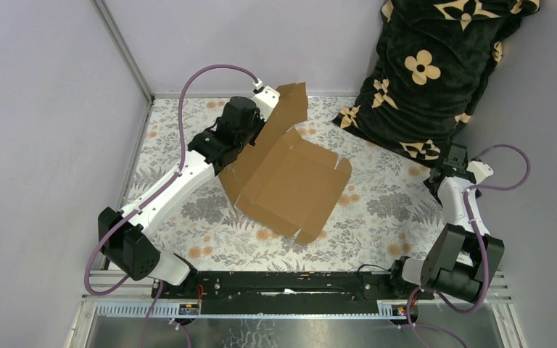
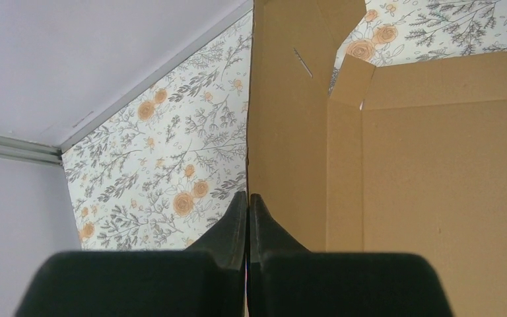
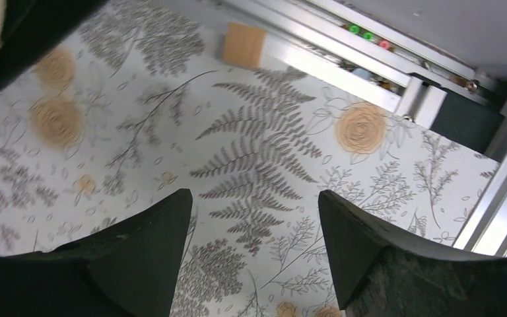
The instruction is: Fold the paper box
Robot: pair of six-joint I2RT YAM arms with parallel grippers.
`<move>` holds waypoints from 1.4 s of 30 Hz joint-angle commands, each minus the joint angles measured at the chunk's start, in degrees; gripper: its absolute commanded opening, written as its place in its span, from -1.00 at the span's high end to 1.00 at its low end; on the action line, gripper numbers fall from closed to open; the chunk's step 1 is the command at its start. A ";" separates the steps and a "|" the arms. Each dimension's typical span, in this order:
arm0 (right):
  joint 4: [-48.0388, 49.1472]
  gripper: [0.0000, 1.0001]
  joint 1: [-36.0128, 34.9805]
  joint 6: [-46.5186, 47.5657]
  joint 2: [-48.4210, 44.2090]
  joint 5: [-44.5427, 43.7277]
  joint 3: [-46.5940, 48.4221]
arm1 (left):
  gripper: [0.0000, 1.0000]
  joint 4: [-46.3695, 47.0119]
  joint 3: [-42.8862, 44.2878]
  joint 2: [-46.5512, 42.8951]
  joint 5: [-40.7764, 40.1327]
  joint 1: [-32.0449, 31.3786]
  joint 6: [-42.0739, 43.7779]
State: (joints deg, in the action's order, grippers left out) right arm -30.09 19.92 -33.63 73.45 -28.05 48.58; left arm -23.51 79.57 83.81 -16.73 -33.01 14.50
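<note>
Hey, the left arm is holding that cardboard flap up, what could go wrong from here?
The left jaws, shut, pinch only a thin edge of the paper box, holding one panel upright; it might slip out or tear. The right jaws stand open over the tablecloth, away from the box, so nothing pins the base; the sheet may slide instead of folding.

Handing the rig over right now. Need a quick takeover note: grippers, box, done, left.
Left gripper: shut on the edge of a raised panel of the paper box.
Right gripper: open, empty, over the floral tablecloth at the right, apart from the box.
Box: mid-table, mostly an open sheet, one side panel held up.
Done: that panel is up.
Left: the other walls, flaps and lid.
</note>
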 commanded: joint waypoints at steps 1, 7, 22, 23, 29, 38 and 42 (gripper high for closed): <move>0.63 -0.52 4.21 -4.40 -0.84 -4.24 -1.36 | 0.97 3.51 -0.30 -1.64 1.54 -0.17 -0.87; 0.93 -0.46 6.67 -7.00 2.31 -4.19 1.51 | 0.97 3.71 -0.92 -2.01 2.22 -0.18 -1.28; 2.72 -0.45 8.12 -7.93 14.06 -1.44 7.67 | 0.97 3.43 -1.26 -0.82 2.66 -0.12 -1.41; 2.87 -0.45 8.29 -7.89 14.62 -1.25 7.68 | 0.97 3.51 -1.26 -0.74 2.71 -0.12 -1.45; 3.51 -0.45 9.22 -8.28 16.86 0.39 8.14 | 0.97 3.70 -1.11 -0.19 2.75 -0.08 -1.23; 5.58 -0.47 9.22 -6.09 16.80 0.82 9.49 | 0.97 3.45 -0.61 -0.18 3.40 0.10 -2.34; 9.07 -0.48 9.19 -5.08 13.71 0.89 7.20 | 0.97 5.54 -3.11 -1.97 5.07 0.65 -4.25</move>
State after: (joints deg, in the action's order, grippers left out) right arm -24.73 28.93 -39.83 91.11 -26.79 56.36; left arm -22.61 78.54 83.88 -13.87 -32.93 12.53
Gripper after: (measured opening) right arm 0.740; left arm 0.021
